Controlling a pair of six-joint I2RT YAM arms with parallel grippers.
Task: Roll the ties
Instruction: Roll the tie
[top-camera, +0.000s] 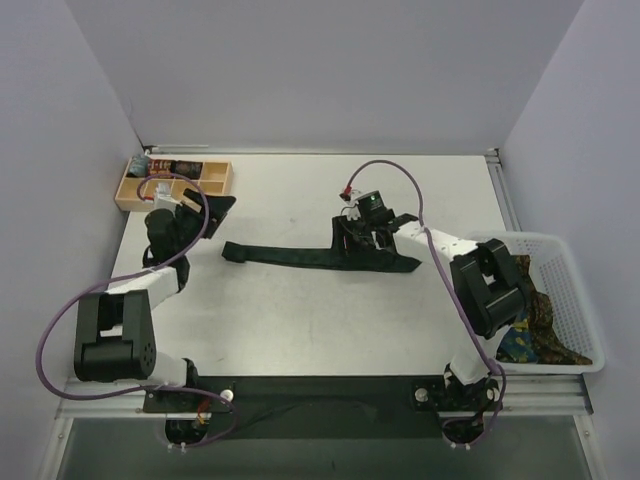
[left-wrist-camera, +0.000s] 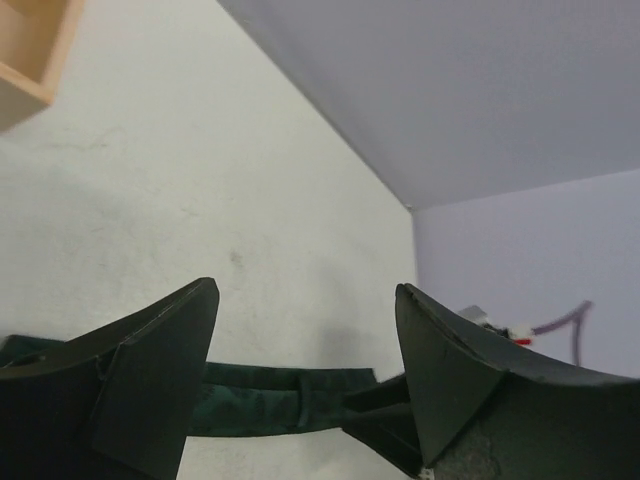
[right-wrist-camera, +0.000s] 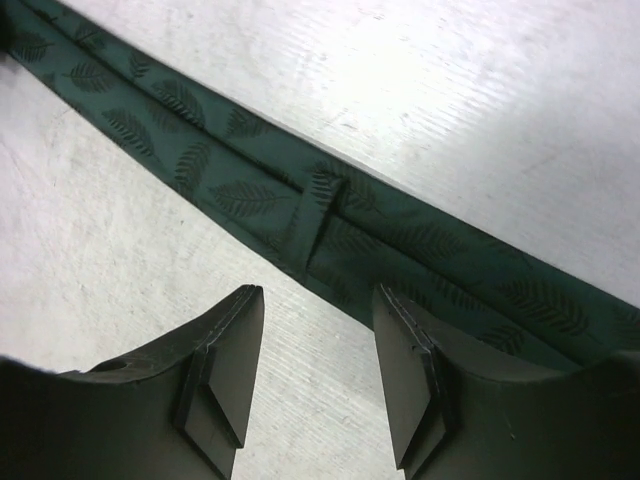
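A dark green tie with a leaf pattern lies flat and unrolled across the middle of the table. My right gripper is open just over its wider right part. In the right wrist view the tie runs diagonally just beyond the open gripper, its keeper loop showing. My left gripper is open and empty above the tie's narrow left end. The left wrist view shows the tie beyond the open gripper. A brown patterned tie and a blue-yellow tie lie in the basket.
A white plastic basket stands at the right table edge. A wooden compartment box with small items sits at the back left, next to my left gripper. Purple cables loop along both arms. Grey walls close in the back and sides.
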